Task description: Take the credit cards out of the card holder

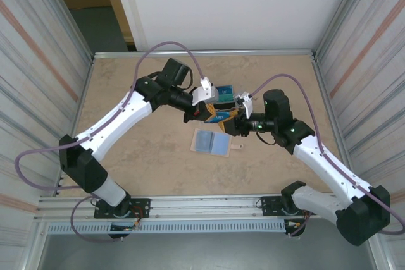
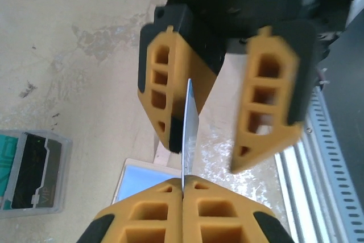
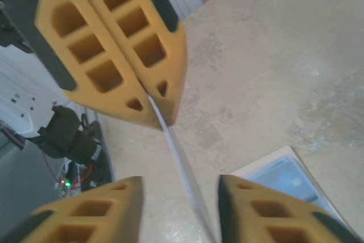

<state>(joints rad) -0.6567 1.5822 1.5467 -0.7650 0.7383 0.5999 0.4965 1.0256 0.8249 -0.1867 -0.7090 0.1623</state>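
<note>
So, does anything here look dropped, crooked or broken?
Nothing looks spilled or damaged. The one odd sight: a credit card held edge-on above the table, pinched by the left gripper, with the right gripper open around it. The card holder lies open below.

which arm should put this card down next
Left: the left fingers are shut on the card; the right fingers stand open around it, so left can likely lay it down.

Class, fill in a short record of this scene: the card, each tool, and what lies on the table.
card: held on edge above the table
left tool: shut on one edge of the card
right tool: open, a finger on each side of the card
on the table: clear case holding cards; pale blue flat piece
</note>
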